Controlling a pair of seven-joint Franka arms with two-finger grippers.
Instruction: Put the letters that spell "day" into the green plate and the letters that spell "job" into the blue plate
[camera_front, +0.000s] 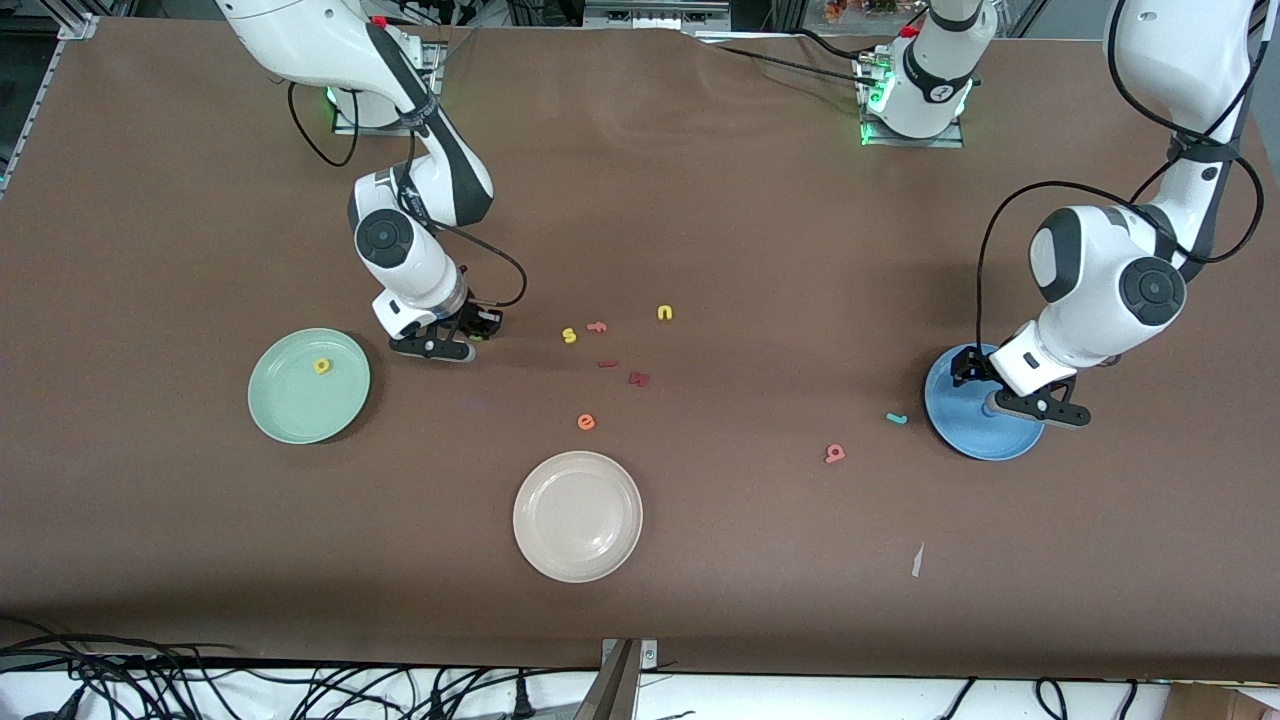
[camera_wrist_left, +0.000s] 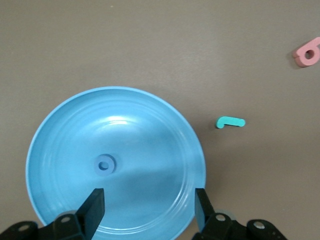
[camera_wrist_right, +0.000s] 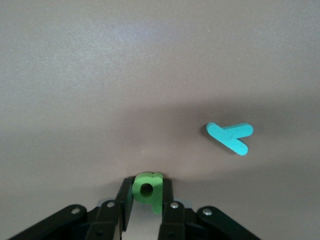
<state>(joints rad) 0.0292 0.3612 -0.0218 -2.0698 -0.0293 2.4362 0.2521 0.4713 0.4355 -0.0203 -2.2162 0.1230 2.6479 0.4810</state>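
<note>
Pinching the green letter (camera_wrist_right: 148, 191), the right gripper (camera_wrist_right: 146, 200) sits near the green plate (camera_front: 290, 410); the left gripper (camera_wrist_left: 149, 206), fingers spread, hovers over the blue plate (camera_wrist_left: 60, 130) holding the blue "o" (camera_wrist_left: 104, 164)

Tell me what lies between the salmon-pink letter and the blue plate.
Only the teal j, on bare table between pink letter and blue plate, in the left wrist view.

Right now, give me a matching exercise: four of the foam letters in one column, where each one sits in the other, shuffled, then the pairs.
Letters:
1. yellow "a"
2. blue "o"
3. green stem-and-bowl letter
4. teal "j"

Places:
A. on the table beside the blue plate
B. in the right claw
C. in the green plate
D. in the blue plate

Pairs: 1-C, 2-D, 3-B, 4-A
</note>
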